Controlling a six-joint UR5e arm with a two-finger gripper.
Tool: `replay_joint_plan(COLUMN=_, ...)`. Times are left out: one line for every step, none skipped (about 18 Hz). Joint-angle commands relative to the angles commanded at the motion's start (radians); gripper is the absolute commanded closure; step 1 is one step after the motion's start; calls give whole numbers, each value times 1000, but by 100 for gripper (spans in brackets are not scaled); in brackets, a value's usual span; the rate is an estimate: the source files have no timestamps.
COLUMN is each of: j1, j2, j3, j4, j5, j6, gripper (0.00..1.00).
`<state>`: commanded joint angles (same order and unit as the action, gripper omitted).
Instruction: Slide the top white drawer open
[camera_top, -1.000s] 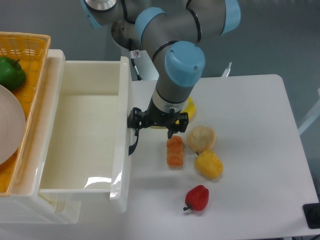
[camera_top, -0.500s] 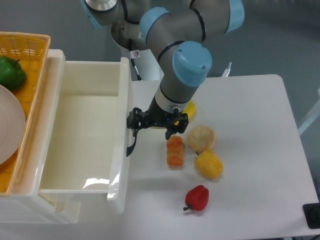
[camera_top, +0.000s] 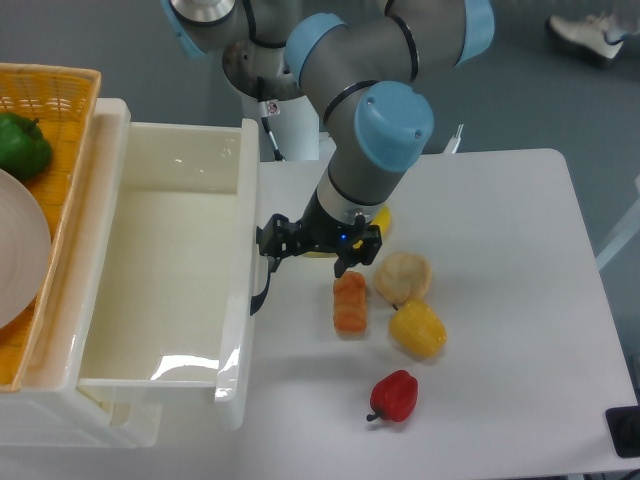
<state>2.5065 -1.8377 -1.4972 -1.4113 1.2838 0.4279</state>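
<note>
The top white drawer (camera_top: 246, 190) stands pulled far out from its cabinet at the left, and its smooth cream inside is empty. A black curved handle (camera_top: 260, 293) hangs on its front wall, which faces right. My gripper (camera_top: 270, 243) sits against the upper end of that handle, and its dark fingers are wide open. The arm's blue wrist (camera_top: 392, 125) leans in from the right above it.
A yellow wicker basket (camera_top: 60, 85) on the cabinet holds a green pepper (camera_top: 22, 145) and a white plate (camera_top: 20, 250). On the table beside the gripper lie an orange carrot piece (camera_top: 349, 302), a beige potato (camera_top: 403, 276), a yellow pepper (camera_top: 417, 330) and a red pepper (camera_top: 395, 396).
The arm's wrist has swung slightly right while the gripper stayed at the handle. The drawer's front wall and its handle shifted a little to the left.
</note>
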Motion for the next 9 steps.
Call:
replay_joint_plan(j1=8, j2=0, j3=3, j4=2, j5=18, j6=23, gripper=0)
replay_joint_plan(j1=11, j2=0, j3=9, j4=2, j5=31, j6=52, gripper=0)
replay_joint_plan(j1=11, j2=-3, j3=11, j4=2, j5=37, j6=81, gripper=0)
replay_joint_plan(j1=12, j2=-3, j3=11, j4=6, j5=48, j6=97, gripper=0)
replay_joint_plan(j1=20, j2=-3, j3=11, j4=17, j5=74, j6=110, gripper=0)
replay_joint_plan(j1=23, j2=-3, j3=11, j4=25, j5=100, j6=123, gripper=0)
replay_joint_plan(j1=25, j2=-2, j3=11, j4=28, j5=115, j6=135, gripper=0)
replay_joint_plan(j1=29, j2=-2, j3=11, j4=31, j5=126, j6=149, gripper=0)
replay_joint_plan(j1=34, j2=0, j3=11, j4=31, j5=137, j6=169, gripper=0)
